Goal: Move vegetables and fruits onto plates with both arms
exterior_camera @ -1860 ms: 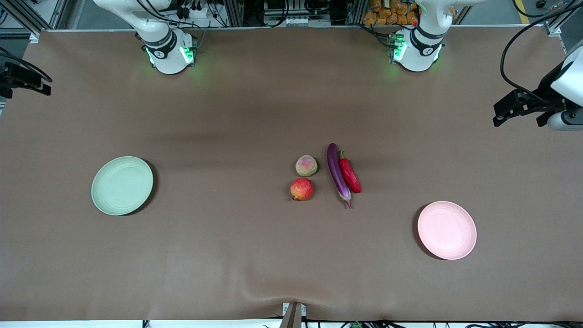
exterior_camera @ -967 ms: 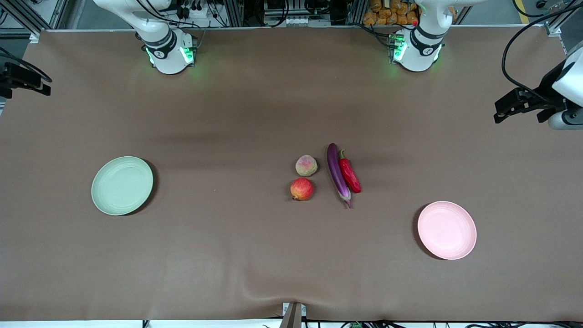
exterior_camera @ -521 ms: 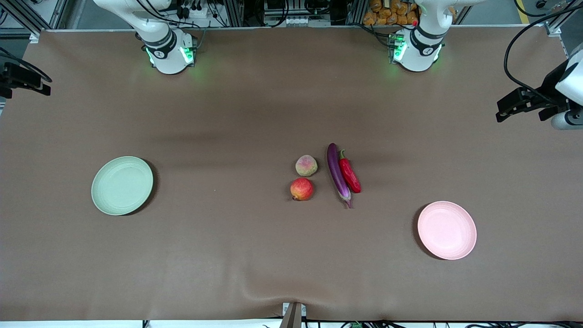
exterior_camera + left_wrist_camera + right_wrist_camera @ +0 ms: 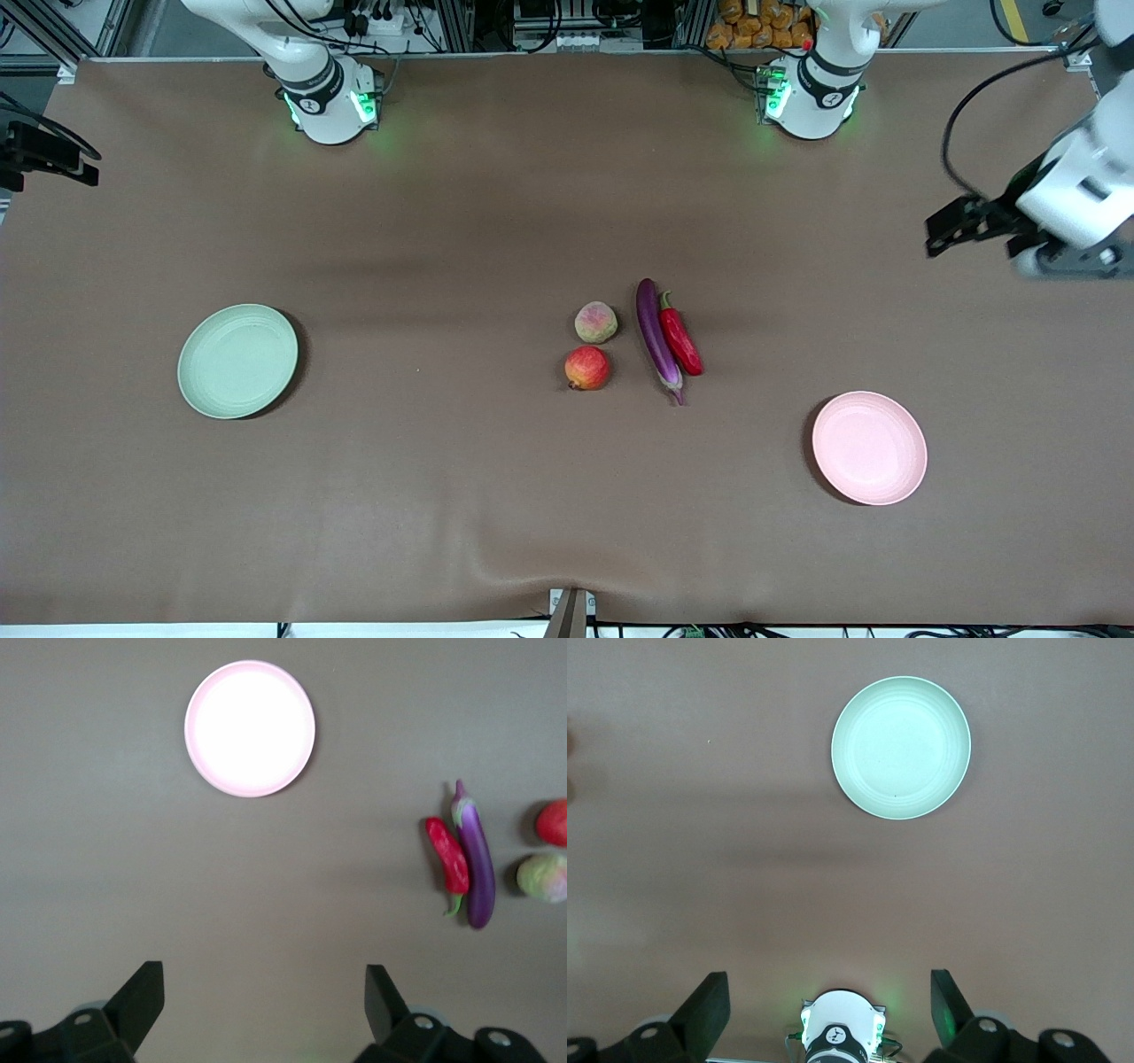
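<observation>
A purple eggplant (image 4: 657, 337) and a red chili pepper (image 4: 680, 341) lie side by side at mid-table. Beside them, toward the right arm's end, sit a yellow-green blushed fruit (image 4: 596, 322) and, nearer the front camera, a red fruit (image 4: 586, 368). An empty pale green plate (image 4: 237, 361) lies toward the right arm's end and an empty pale pink plate (image 4: 869, 447) toward the left arm's end. High over bare table at its own end, my left gripper (image 4: 941, 232) is open and empty. My right gripper (image 4: 830, 992) is open, high above its base (image 4: 840, 1041), and waits.
The brown table cover has a wrinkle at its near edge (image 4: 532, 567). The green-lit arm bases (image 4: 808, 97) stand along the edge farthest from the front camera. From the left wrist, the pink plate (image 4: 250, 728), chili (image 4: 448, 864) and eggplant (image 4: 475, 855) show well ahead of the open fingers.
The left arm's hand has swung in from the table's end toward the middle. The right arm, plates, fruits and vegetables have not moved.
</observation>
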